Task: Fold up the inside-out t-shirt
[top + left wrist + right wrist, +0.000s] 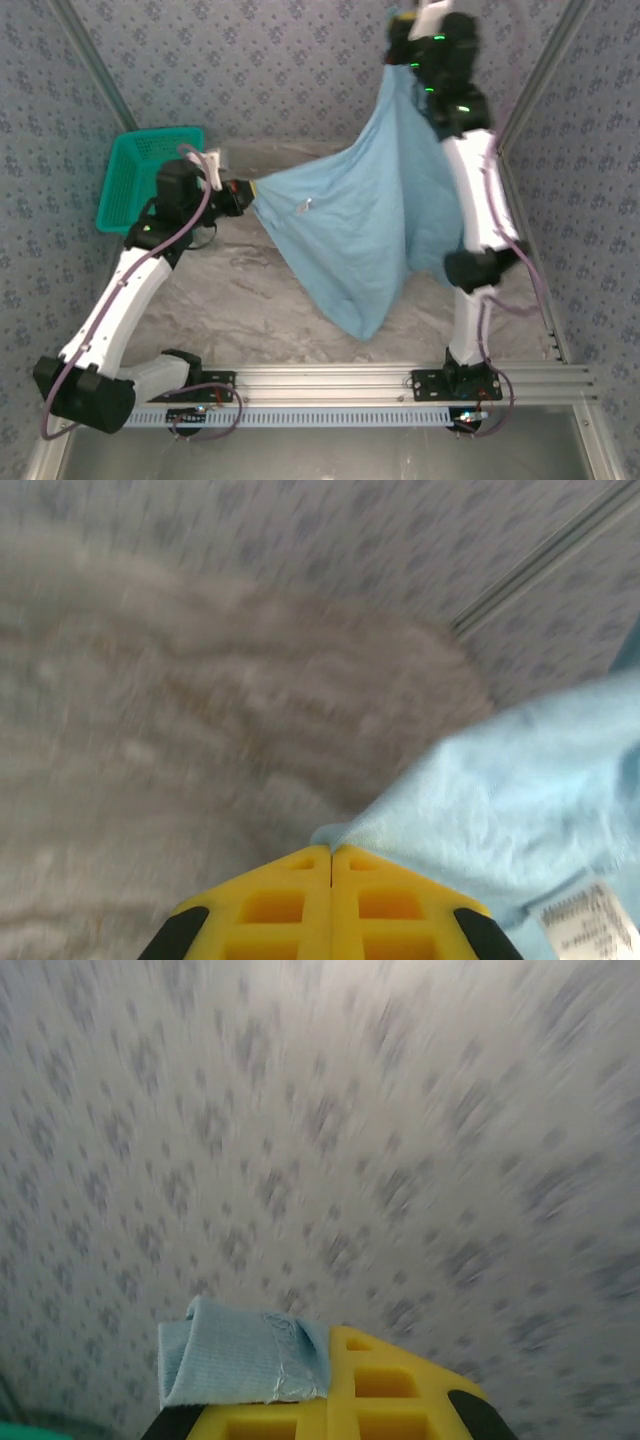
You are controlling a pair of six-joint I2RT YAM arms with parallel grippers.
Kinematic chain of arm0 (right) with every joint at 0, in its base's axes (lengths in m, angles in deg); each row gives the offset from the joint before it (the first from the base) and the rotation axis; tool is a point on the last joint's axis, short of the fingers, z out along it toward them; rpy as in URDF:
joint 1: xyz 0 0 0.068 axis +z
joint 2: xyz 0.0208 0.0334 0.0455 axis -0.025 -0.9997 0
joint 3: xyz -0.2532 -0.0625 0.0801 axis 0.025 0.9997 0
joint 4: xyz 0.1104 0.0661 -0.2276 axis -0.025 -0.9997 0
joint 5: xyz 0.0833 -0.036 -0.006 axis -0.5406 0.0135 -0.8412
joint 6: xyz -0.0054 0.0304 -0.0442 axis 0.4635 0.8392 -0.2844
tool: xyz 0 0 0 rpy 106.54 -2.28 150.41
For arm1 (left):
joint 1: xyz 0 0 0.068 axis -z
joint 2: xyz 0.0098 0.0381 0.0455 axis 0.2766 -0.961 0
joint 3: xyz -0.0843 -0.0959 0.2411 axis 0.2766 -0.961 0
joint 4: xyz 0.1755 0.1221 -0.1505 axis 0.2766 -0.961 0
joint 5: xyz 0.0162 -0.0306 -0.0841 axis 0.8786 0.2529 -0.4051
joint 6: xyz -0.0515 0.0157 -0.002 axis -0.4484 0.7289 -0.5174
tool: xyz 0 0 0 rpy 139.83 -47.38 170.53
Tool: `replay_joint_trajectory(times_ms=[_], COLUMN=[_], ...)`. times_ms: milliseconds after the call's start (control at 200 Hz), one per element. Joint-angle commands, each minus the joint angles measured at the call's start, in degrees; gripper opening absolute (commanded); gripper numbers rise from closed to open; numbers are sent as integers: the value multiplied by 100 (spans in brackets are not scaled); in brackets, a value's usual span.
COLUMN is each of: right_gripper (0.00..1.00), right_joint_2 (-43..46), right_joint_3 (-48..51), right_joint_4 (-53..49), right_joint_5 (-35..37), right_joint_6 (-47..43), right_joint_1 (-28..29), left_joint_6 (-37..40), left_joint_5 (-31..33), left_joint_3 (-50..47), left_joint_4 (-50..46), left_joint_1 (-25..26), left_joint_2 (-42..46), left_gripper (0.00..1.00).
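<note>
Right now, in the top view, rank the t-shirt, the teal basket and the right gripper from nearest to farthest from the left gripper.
1. t-shirt: one corner is pinched in the left gripper, and the cloth spreads to its right.
2. teal basket: close by on its left, towards the back wall.
3. right gripper: far right, raised high, shut on the shirt's other end.

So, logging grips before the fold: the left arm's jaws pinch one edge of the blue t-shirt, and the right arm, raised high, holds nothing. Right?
Not quite: the right arm, raised high, holds the t-shirt too. The right wrist view shows blue fabric pinched in its shut jaws. The left arm does pinch one edge in its jaws.
</note>
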Motion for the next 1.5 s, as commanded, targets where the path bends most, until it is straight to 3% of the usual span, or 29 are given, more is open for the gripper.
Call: replay_joint_trajectory(times_ms=[0, 75, 185, 245, 365, 500, 610, 724, 899, 1034, 1214, 1384, 1499], right_gripper=[18, 49, 78, 84, 85, 82, 76, 72, 70, 68, 57, 41, 17], right_joint_2=[-1451, -1584, -1025, -312, 1675, 3389, 4203, 4759, 4819, 4581, 4254, 4063, 4113], right_joint_3=[-835, -371, 755, 2126, 5507, 8064, 9446, 10498, 11272, 11430, 11591, 11709, 11556], right_joint_4=[-972, -1294, -1918, -1831, -997, -1346, -2016, -2037, -1825, -1547, -1337, -1278, -1758], right_joint_5=[-543, -577, -266, 123, 595, 749, 661, 102, 113, 185, 315, 437, 624], right_joint_6=[232, 130, -107, -247, -142, 487, 1536, 2494, 3282, 3284, 3456, 3426, 3236], right_joint_1=[337, 427, 487, 557, 770, 1304, 2008, 2722, 3622, 3798, 4023, 4059, 4066], left_joint_6=[-246, -330, -527, -593, -575, -511, -465, -470, -543, -497, -482, -438, -496], left_joint_5=[282, 355, 498, 527, 600, 595, 603, 646, 543, 538, 601, 659, 710], left_joint_3=[-470, -925, -1509, -1719, -1836, -1775, -1717, -1702, -1677, -1626, -1638, -1633, -1652], left_joint_4=[159, 433, 984, 1272, 1497, 1509, 1451, 1469, 1525, 1433, 1358, 1279, 1260], left_joint_1=[-48, -76, -84, -85, -85, -86, -85, -84, -25, 4, 4, 4, 4], left_joint_2=[-67, -222, -505, -702, -1056, -1235, -1266, -1264, -1178, -1057, -849, -742, -600], left_gripper=[0, 0, 0, 0, 0, 0, 0, 0, 0, 0, 0, 0, 0])
